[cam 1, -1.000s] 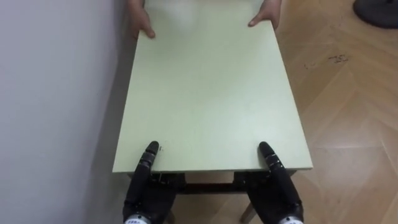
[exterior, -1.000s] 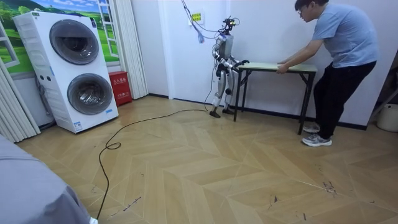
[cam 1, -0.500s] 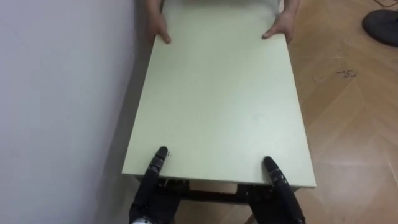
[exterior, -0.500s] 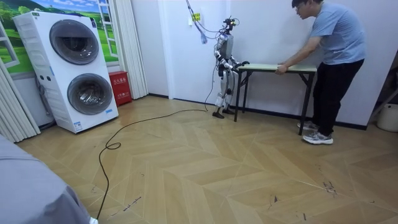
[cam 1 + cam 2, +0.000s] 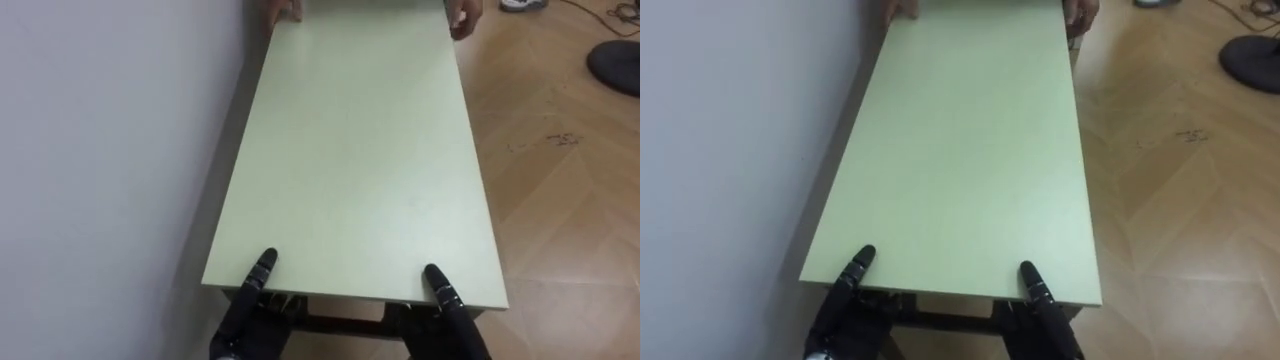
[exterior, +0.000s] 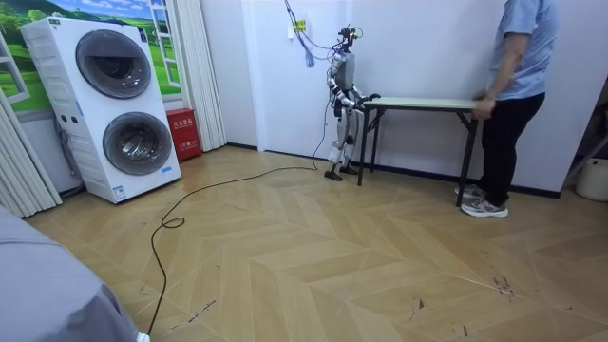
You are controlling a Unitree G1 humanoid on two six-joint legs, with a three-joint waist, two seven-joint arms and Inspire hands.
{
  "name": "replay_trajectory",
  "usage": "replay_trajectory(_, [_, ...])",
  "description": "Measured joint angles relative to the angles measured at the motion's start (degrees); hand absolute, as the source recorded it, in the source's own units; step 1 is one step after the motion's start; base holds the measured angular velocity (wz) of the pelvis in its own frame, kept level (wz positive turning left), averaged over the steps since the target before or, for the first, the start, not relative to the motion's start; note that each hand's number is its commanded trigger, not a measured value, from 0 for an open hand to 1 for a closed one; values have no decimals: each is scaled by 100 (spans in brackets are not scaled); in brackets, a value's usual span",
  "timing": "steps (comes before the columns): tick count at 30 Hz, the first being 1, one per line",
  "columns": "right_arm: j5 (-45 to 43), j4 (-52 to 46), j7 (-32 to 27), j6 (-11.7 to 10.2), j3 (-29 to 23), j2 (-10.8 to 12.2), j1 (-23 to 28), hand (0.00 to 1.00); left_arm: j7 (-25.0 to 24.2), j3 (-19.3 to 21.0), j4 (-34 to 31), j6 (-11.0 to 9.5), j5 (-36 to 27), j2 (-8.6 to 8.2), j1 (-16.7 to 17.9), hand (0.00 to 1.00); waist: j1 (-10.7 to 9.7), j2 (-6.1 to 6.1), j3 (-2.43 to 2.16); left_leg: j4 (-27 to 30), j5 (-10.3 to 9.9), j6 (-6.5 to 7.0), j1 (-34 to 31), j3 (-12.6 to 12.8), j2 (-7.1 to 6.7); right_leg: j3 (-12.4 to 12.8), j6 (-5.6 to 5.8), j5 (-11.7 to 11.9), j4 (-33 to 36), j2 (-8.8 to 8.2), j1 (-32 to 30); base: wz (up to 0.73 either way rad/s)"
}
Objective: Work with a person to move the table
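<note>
The table (image 5: 360,160), alongside the wall (image 5: 100,150), ran lengthwise straight away from the robot, whose left hand (image 5: 248,312) and right hand (image 5: 448,305) each clamped the near short edge, thumb on top, equally close, while the person's hands (image 5: 465,15) held the far corners.

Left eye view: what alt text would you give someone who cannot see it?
The robot's left hand and right hand are at the near edge of a pale green table that stands along a white wall. A person's hands hold its far end; wooden floor lies to the right.
</note>
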Motion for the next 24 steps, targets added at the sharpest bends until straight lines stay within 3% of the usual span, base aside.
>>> replay_trajectory(1, [-64, 74, 50, 19, -43, 36, -21, 100, -98, 60, 81, 31, 82, -21, -11, 100, 0, -1, 0, -2, 1, 1, 13, 3, 2, 2, 0, 0, 0, 2, 23, 0])
replay_trajectory(2, [-100, 96, 60, 62, -68, 42, -29, 71, -180, 89, 160, 46, 127, -23, -30, 73, 0, -6, 6, -9, 0, 0, 41, 10, 2, 2, 0, 0, -4, 2, 60, 0])
replay_trajectory(3, [-110, 114, 61, 82, -72, 42, -35, 18, -205, 99, 191, 51, 133, -23, -33, 54, -2, -12, 9, -18, -3, -6, 59, 6, 2, 2, 0, 0, -9, 2, 67, 0])
replay_trajectory(4, [-124, 152, 62, 115, -86, 48, -48, 0, -263, 112, 271, 54, 142, -28, -56, 15, -2, -25, 2, -37, -13, -28, 90, 3, 1, 1, 0, 0, -25, 2, 76, 0])
replay_trajectory(5, [-142, 176, 68, 121, -97, 57, -57, 0, -272, 119, 279, 63, 145, -28, -58, 0, -2, -34, -7, -43, -12, -32, 91, 0, -1, -1, 0, 0, -41, 2, 82, 0])
replay_trajectory(8, [-169, 303, 185, 186, -154, 92, -107, 0, -408, 160, 352, 72, 380, -16, -61, 0, -5, -51, -9, -51, -5, -40, 88, -4, 1, -3, -13, 14, -80, 10, 93, 0])
replay_trajectory(13, [-586, 495, 206, 187, -175, 72, -195, 0, -453, 146, 467, 28, 1446, 173, -98, 0, -11, -45, -13, -59, 9, -18, 91, -29, -1, -10, -13, 14, -82, 11, 119, 0])
replay_trajectory(20, [-598, 571, 210, 205, -172, 73, -222, 0, -579, 157, 616, -49, 1618, 179, -133, 0, -7, -62, -8, -70, 11, -15, 98, -41, -7, -19, -13, 13, -96, 10, 143, 0])
replay_trajectory(24, [-616, 572, 256, 238, -173, 73, -222, 0, -651, 175, 713, -51, 1620, 178, -169, 0, -5, -103, -31, -68, 12, -14, 111, -41, -6, -15, -13, 13, -97, 10, 156, 0])
